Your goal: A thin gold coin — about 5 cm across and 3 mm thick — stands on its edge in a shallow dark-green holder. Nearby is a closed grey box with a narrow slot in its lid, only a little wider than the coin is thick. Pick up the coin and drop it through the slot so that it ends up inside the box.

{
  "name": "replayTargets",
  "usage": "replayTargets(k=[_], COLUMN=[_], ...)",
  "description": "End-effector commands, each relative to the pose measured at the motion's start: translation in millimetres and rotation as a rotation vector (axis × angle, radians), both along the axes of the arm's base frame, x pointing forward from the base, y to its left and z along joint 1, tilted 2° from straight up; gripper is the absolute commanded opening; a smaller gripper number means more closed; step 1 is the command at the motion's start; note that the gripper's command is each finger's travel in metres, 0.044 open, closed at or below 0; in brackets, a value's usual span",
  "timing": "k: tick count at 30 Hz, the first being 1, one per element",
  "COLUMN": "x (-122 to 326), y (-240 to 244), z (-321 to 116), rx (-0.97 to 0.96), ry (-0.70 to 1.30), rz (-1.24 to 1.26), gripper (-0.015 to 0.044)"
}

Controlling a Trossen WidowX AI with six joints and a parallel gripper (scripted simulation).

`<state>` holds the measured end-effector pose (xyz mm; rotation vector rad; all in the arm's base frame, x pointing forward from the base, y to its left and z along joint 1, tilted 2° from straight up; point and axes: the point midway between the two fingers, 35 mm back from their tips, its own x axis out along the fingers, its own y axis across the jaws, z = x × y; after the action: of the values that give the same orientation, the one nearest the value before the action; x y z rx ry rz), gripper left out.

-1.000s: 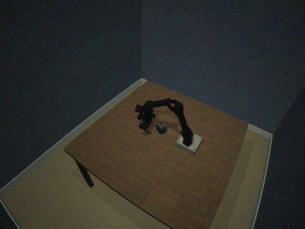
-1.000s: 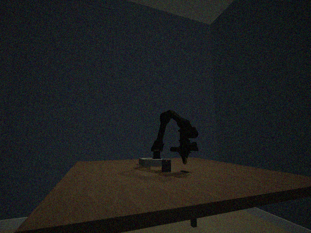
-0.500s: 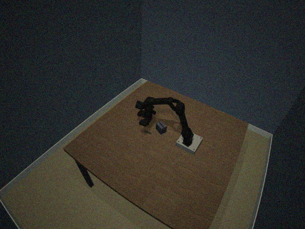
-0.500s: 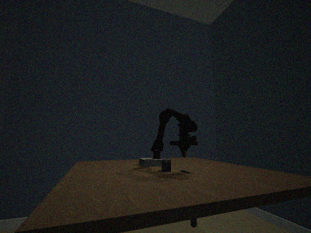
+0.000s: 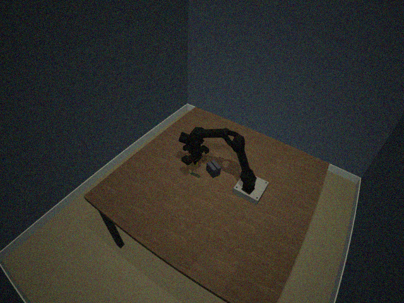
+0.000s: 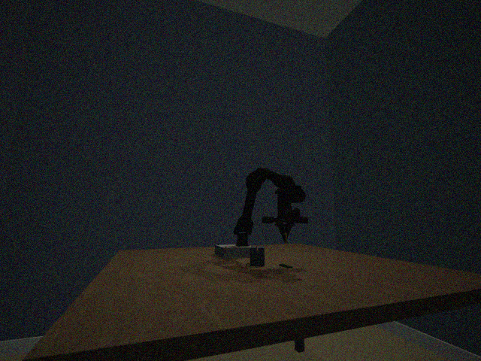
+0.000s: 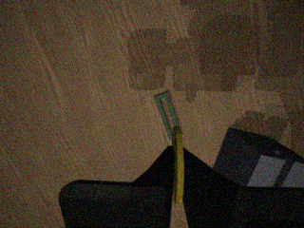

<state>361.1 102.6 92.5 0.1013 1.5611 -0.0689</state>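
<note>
My gripper [image 5: 196,161] [image 6: 285,238] [image 7: 174,151] is shut on the gold coin [image 7: 179,176], which is seen edge-on between the fingertips in the wrist view. The coin and fingers are up in the air, above the table. The shallow green holder [image 5: 195,175] [image 6: 285,265] [image 7: 161,106] lies on the table below, and its groove shows no coin. The grey box [image 5: 213,170] [image 6: 257,257] [image 7: 243,152] stands beside the holder, towards the arm's base. Its slot shows as a dark line between two lighter lid strips in the wrist view; the fingers hide part of the box there.
The arm's pale base plate [image 5: 261,185] [image 6: 229,250] is on the wooden table [image 5: 208,228] [image 6: 174,307], on the far side of the box from the holder. The arm arches above the box. Shadows of the arm fall around box and holder.
</note>
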Motion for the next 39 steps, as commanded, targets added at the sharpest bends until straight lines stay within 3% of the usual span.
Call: replayTargets(k=[1, 5, 39], x=[0.8, 1.5, -39.9], y=[0.6, 0.8, -64.0], z=[0.3, 0.5, 1.8], rx=[0.005, 0.005, 0.0], ry=[0.006, 0.008, 0.01], rz=[-0.124, -0.21, -0.211], gripper=[0.0, 0.0, 0.0])
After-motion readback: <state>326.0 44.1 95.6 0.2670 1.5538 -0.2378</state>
